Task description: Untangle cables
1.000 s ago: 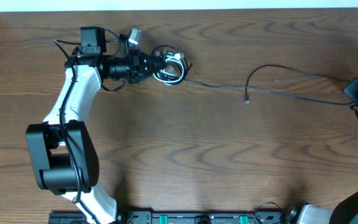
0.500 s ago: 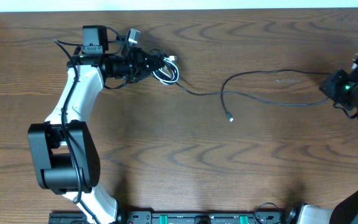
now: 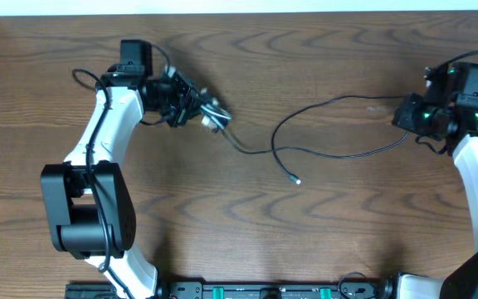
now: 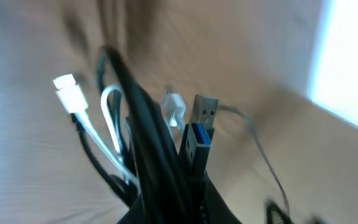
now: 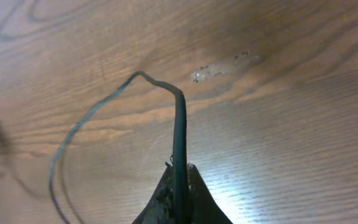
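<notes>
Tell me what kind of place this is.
Likely a robotics lab workbench: a wood-grain table, two robot arms, and thin cables held between the left gripper and right gripper.

A brown wood-grain tabletop fills the overhead view. A pale strip runs along its far edge (wall or floor, unclear). A whitish smudge marks the wood, with light glaring nearby.

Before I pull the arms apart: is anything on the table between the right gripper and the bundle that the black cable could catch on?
Nothing visible. The black cable lies slack on the bare table between the right gripper and the bundle in the left gripper. Only its own loose end lies there.
</notes>
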{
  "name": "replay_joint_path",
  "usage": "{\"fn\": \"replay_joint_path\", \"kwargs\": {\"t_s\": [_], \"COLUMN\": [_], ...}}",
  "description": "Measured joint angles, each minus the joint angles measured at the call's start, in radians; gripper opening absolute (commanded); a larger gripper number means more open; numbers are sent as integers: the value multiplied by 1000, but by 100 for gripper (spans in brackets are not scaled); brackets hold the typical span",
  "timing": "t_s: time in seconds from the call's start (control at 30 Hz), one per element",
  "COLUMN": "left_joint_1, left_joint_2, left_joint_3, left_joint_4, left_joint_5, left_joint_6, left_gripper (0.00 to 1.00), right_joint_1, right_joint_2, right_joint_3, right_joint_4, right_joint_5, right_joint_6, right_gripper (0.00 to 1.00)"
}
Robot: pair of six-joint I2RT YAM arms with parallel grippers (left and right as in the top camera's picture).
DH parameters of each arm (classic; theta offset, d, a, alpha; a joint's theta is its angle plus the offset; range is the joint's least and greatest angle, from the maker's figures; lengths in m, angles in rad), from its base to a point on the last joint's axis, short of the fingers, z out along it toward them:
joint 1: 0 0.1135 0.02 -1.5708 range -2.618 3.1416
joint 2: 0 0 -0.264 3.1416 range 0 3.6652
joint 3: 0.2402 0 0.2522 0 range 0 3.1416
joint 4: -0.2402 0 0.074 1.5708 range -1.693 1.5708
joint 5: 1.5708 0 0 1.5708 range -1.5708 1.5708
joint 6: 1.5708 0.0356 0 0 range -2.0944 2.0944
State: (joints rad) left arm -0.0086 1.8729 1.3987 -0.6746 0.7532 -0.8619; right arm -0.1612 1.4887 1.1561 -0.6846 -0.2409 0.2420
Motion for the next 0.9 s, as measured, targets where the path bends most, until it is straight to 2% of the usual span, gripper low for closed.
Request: {"fn": "replay_joint_path", "kwargs": {"t_s": [0.07,0.1,0.13,0.2,0.27,0.3,0.37,0.53,0.6,0.63,0.73,0.77,0.8,0.9], "left_joint_1": [-15,-26,-37,-60,-78,-85,-92,-92,-92,-92,-92,-92,-92,-93], "left_joint_2": [0,0,0,0,0,0,0,0,0,0,0,0,0,0], "left_joint_3": [0,0,0,0,0,0,0,0,1,2,15,25,39,85], "left_joint_4": [-28,-33,-37,-40,-41,-39,-38,-40,-59,-75,-127,-138,-149,-164], "left_joint_5": [-88,-134,-172,-247,-294,-315,-353,-397,-403,-407,-416,-418,-420,-420], "left_joint_6": [-34,-47,-56,-67,-78,-82,-91,-48,-20,0,70,92,122,187], "left_gripper": [7,11,28,47,73,81,86,85,81,73,40,26,7,7], "right_joint_1": [18,27,37,53,70,77,92,118,121,122,122,122,122,122], "right_joint_2": [0,0,0,0,0,0,0,0,0,0,0,0,0,0], "right_joint_3": [0,0,0,0,0,0,0,0,0,0,0,0,0,-5], "right_joint_4": [-7,-8,-8,-8,-8,-9,-11,-12,-11,-11,-13,-15,-18,-18], "right_joint_5": [17,22,28,34,38,40,41,50,51,51,54,54,55,56], "right_joint_6": [-3,-5,-6,-7,-9,-10,-10,-21,-24,-24,-26,-26,-27,-43], "right_gripper": [1,1,1,1,1,1,1,1,1,1,1,1,1,1]}}
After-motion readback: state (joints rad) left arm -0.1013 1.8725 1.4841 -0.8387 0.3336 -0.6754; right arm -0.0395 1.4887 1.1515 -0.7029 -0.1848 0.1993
